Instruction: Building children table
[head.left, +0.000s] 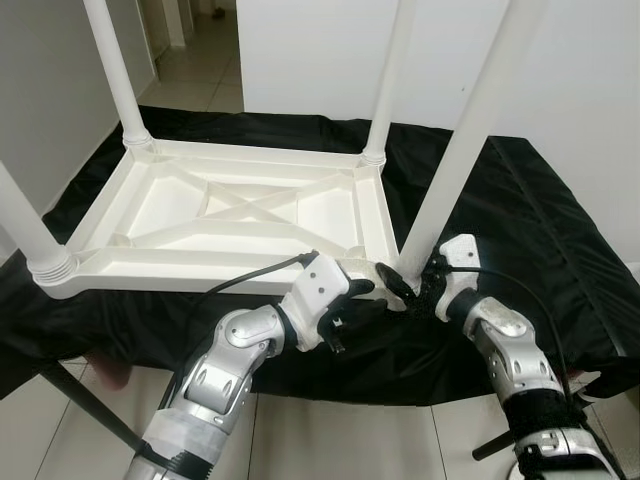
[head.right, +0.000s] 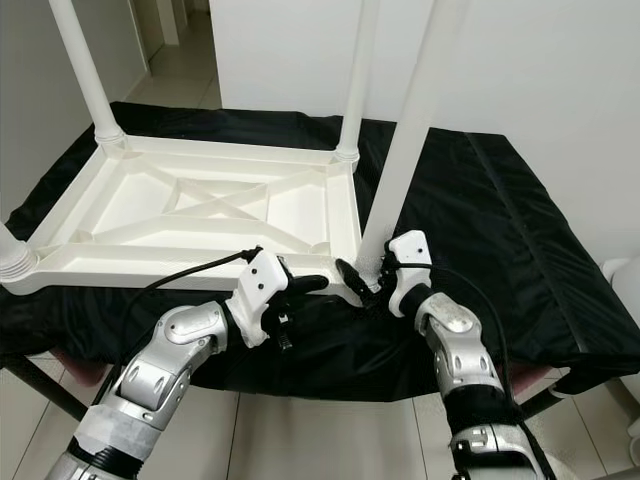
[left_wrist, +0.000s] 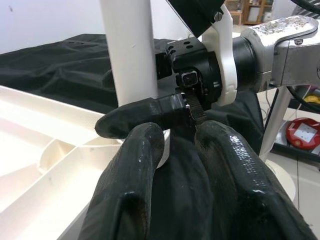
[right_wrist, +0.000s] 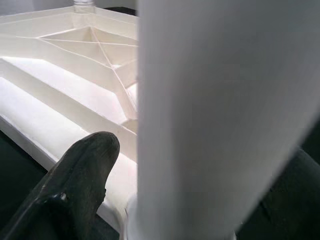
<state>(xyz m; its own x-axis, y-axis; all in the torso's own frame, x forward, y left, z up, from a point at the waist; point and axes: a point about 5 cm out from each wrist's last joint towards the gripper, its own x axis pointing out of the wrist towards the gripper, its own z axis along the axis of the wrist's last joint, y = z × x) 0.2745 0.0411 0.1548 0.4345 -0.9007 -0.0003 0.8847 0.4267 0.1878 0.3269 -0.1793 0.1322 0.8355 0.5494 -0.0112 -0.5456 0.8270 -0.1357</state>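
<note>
as right gripper (head.left: 408, 287) clasps leg (head.left: 455, 165), tabletop (head.left: 170, 262) inverted

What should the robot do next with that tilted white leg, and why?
Probably twist the near-right white plastic leg upright into its corner socket: it leans, while the right gripper is clasped around its base on the upside-down white plastic tabletop and the left gripper sits beside it.

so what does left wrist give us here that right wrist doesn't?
Left wrist: the right gripper from outside, one finger at the base of the near leg, plus the black cloth and a red object behind. Right wrist: the tabletop underside with its crossed ribs, up to a far leg socket. Both: that white leg close up and the table's rim.
</note>
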